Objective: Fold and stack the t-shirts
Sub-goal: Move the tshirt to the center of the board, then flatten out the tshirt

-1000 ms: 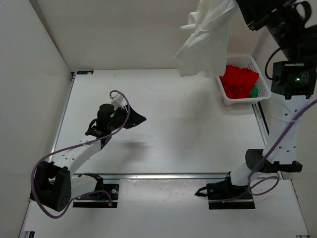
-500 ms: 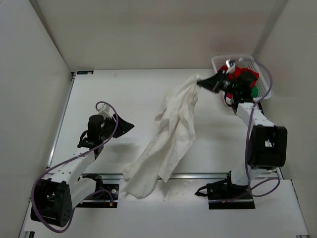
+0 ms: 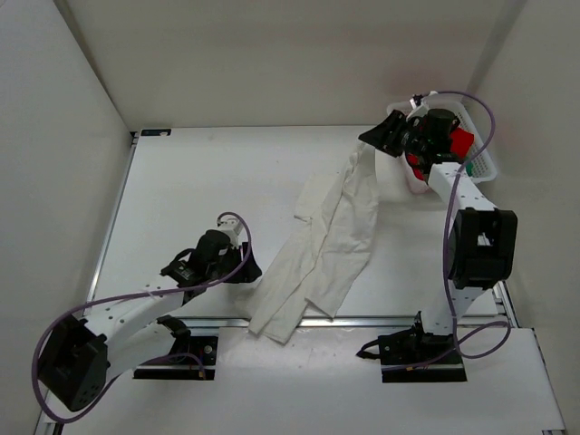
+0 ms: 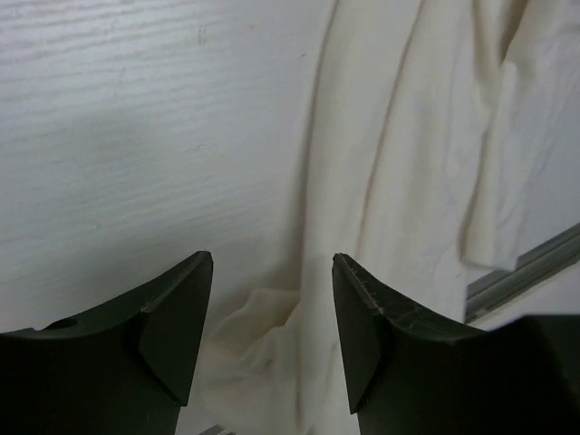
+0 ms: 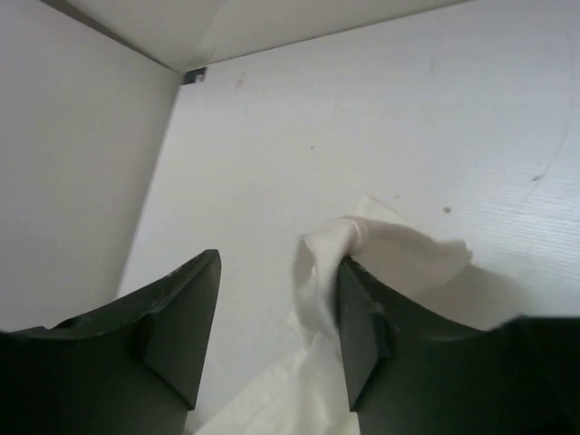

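The cream-white t-shirt (image 3: 331, 240) is laid lengthwise on the table (image 3: 199, 172). The right gripper (image 5: 276, 263) is opening, the shirt's end still between its fingers, and the left gripper (image 4: 270, 263) is held open, empty, beside the shirt's edge, presumably for spreading it.

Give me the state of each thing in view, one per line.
cream-white t-shirt, unfolded, strewn in a long rumpled strip on the table
red t-shirt, bunched in the basket
left gripper, open, over the cream-white t-shirt's edge
right gripper, opening, at the shirt's far end
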`<state>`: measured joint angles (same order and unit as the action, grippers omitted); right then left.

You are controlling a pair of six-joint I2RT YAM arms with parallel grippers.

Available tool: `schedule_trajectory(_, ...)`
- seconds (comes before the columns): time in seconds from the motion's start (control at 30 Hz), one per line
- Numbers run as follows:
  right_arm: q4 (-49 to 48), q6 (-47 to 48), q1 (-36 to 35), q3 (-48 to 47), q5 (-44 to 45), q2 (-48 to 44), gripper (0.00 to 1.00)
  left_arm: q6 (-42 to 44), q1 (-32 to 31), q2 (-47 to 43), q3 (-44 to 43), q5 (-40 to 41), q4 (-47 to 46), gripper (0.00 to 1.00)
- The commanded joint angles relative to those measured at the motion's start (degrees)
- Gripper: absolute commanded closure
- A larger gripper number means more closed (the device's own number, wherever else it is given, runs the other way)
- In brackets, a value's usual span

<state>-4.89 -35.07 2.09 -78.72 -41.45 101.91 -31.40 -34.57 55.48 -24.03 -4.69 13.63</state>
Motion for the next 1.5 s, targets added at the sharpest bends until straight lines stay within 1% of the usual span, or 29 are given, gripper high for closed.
schedule_trajectory(0.0, 13.83, 11.16, -1.91, 2.49, 15.40, -7.77, 0.46, 2.92, 0.81, 4.10, 0.39, 0.14, 2.82, 0.33)
schedule_trajectory(0.07, 14.90, 12.74, -4.10, 9.06, 21.04, -12.67, 0.40, 2.75, 0.21, 7.34, 0.83, -2.24, 0.45, 0.35)
schedule_trajectory(0.13, 13.86, 12.83, -5.59, 20.03, 26.05, -17.24, 0.41, 2.49, -0.67, 9.45, 0.48, -5.75, -1.66, 0.36)
schedule_trajectory(0.17, 11.76, 12.49, -5.78, 23.31, 26.42, -20.75, 0.43, 2.31, -1.46, 10.51, 0.22, -6.29, -2.81, 0.40)
schedule_trajectory(0.2, 10.96, 11.52, -6.91, 28.83, 26.34, -22.44, 0.47, 2.04, -1.29, 11.13, 0.13, -6.47, -3.08, 0.47)
schedule_trajectory(0.23, 9.91, 10.82, -7.36, 34.45, 26.77, -24.98, 0.49, 1.96, -1.81, 12.09, 0.13, -6.65, -3.78, 0.51)
schedule_trajectory(0.27, 8.85, 8.64, -8.93, 37.47, 27.03, -25.96, 0.51, 1.61, -1.56, 12.97, 0.04, -7.08, -4.92, 0.57)
schedule_trajectory(0.33, 5.25, 5.55, -12.27, 47.38, 27.48, -31.48, 0.58, 0.55, -0.07, 13.86, 0.21, -9.98, -7.81, 0.69)
schedule_trajectory(0.47, 6.46, 3.26, -17.20, 54.98, 32.65, -37.03, 0.55, -0.94, -0.59, 14.22, -1.45, -9.55, -10.02, 0.83)
schedule_trajectory(0.53, 7.43, 1.94, -17.64, 58.14, 35.98, -38.27, 0.52, -2.61, -0.15, 14.56, -1.46, -10.25, -12.04, 0.88)
schedule_trajectory(0.63, 5.86, 1.23, -16.51, 60.17, 34.96, -38.72, 0.47, -3.23, 1.61, 15.35, -2.25, -10.34, -13.01, 0.92)
schedule_trajectory(0.7, 5.24, 1.67, -16.50, 59.82, 34.07, -36.53, 0.47, -2.97, 2.66, 16.58, -3.39, -12.35, -14.07, 0.92)
schedule_trajectory(0.73, 5.50, 1.85, -17.11, 58.69, 34.50, -35.91, 0.47, -2.53, 3.18, 17.11, -3.39, -14.10, -13.63, 0.85)
schedule_trajectory(0.77, 6.28, 2.11, -17.81, 57.63, 35.64, -35.21, 0.47, -2.18, 3.36, 16.85, -2.87, -14.99, -12.15, 0.73)
schedule_trajectory(0.8, 7.42, 2.28, -18.60, 57.54, 37.65, -35.03, 0.48, -0.87, 3.63, 15.72, -2.17, -13.61, -9.96, 0.62)
schedule_trajectory(0.83, 7.43, 2.29, -19.31, 57.19, 38.11, -34.76, 0.48, -0.60, 3.54, 14.49, -1.46, -13.42, -7.41, 0.57)
schedule_trajectory(0.87, 7.78, 2.29, -19.14, 56.84, 38.72, -35.37, 0.47, 0.71, 4.32, 13.52, -0.24, -12.98, -6.95, 0.49)
schedule_trajectory(0.9, 8.05, 2.63, -19.05, 56.92, 38.81, -36.07, 0.47, 0.98, 6.07, 11.07, 0.73, -12.98, -5.03, 0.46)
schedule_trajectory(0.97, 8.66, 2.81, -19.40, 56.92, 39.95, -36.34, 0.47, 2.82, 8.19, 7.98, 1.44, -13.33, -2.64, 0.35)
schedule_trajectory(1.0, 9.01, 2.73, -19.05, 57.01, 39.87, -37.30, 0.47, 2.92, 8.81, 6.23, 1.70, -13.68, -0.90, 0.34)
schedule_trajectory(1.07, 9.02, 3.16, -18.88, 57.53, 39.35, -37.66, 0.48, 3.01, 9.52, 4.99, 2.14, -17.17, 0.35, 0.26)
schedule_trajectory(1.1, 9.28, 3.43, -17.83, 57.54, 38.30, -37.75, 0.48, 2.66, 8.82, 4.46, 2.93, -18.50, 0.78, 0.23)
schedule_trajectory(1.17, 8.67, 2.99, -17.21, 58.50, 37.06, -37.66, 0.47, 1.35, 7.94, 3.23, 3.81, -19.83, 1.05, 0.22)
schedule_trajectory(1.2, 8.49, 3.25, -17.20, 58.76, 36.80, -37.83, 0.47, 0.99, 7.24, 2.27, 4.86, -21.05, 0.53, 0.23)
schedule_trajectory(1.33, 7.96, 3.25, -17.47, 59.47, 36.35, -37.31, 0.47, -0.07, 4.08, -0.11, 6.36, -23.08, 0.17, 0.33)
schedule_trajectory(1.37, 7.70, 3.08, -17.12, 59.30, 35.83, -37.22, 0.47, -0.33, 3.63, -0.11, 6.37, -22.39, 0.08, 0.39)
schedule_trajectory(1.4, 7.09, 3.25, -16.86, 59.47, 35.13, -36.52, 0.48, -0.07, 2.93, -0.46, 7.24, -22.73, -0.26, 0.46)
schedule_trajectory(1.43, 6.56, 3.25, -16.50, 59.47, 34.34, -36.26, 0.50, -0.76, 2.67, 0.14, 6.98, -22.12, -1.40, 0.56)
schedule_trajectory(1.47, 6.21, 3.08, -16.50, 59.38, 34.07, -35.73, 0.52, -0.86, 2.58, 0.67, 7.07, -22.03, -2.37, 0.62)
